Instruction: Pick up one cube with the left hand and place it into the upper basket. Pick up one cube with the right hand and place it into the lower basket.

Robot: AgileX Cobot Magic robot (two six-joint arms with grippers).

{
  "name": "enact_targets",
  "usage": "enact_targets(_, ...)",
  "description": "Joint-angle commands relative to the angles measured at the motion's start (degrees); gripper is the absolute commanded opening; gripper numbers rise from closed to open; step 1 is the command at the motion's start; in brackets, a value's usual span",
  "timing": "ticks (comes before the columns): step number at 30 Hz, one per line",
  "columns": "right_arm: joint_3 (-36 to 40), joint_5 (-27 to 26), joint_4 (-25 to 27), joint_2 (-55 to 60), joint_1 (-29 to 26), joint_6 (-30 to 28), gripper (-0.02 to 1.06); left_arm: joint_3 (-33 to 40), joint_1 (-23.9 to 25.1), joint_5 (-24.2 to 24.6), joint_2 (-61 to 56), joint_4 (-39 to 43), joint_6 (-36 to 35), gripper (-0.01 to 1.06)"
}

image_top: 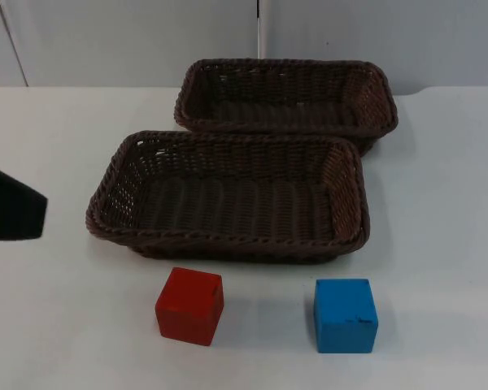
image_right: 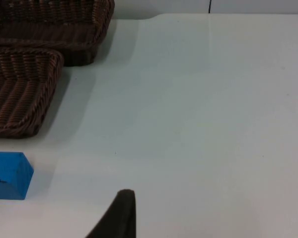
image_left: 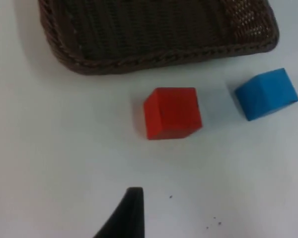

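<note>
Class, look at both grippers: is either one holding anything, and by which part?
Nothing is held: the red cube and blue cube both sit on the table.

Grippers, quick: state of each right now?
Left gripper: cannot be told, above the table near the red wooden cube.
Right gripper: cannot be told.

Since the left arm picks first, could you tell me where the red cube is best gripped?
Grip the red cube from above, across two opposite vertical faces. It sits flat, slightly turned, apart from the lower basket and blue cube, so its sides look free.
</note>
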Motion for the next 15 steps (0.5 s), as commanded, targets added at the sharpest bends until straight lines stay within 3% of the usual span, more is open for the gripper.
enact_targets(1, 0.4, -0.4, -0.1, -0.2, -0.3, -0.8, 1.05, -0.3, 0.1, -0.1, 1.6, -3.5, 2.7, 0.98)
enact_targets(4, 0.4, -0.4, -0.1, -0.2, -0.3, -0.8, 1.05, -0.3, 0.0, 0.0, 3.3, -5.7, 4.9, 0.98)
enact_targets(9, 0.4, -0.4, -0.1, -0.2, -0.3, -0.8, 1.05, -0.3, -4.4, -0.5, 7.1, -8.5, 6.4, 0.98)
enact_targets(14, 0.4, -0.4, -0.1, -0.2, -0.3, -0.8, 1.05, -0.3, -13.7, -6.3, 10.6, -8.8, 6.1, 0.98)
enact_targets(15, 0.4, -0.4, -0.1, -0.2, -0.3, -0.8, 1.05, -0.3, -13.7, -6.3, 10.6, -8.8, 6.1, 0.98)
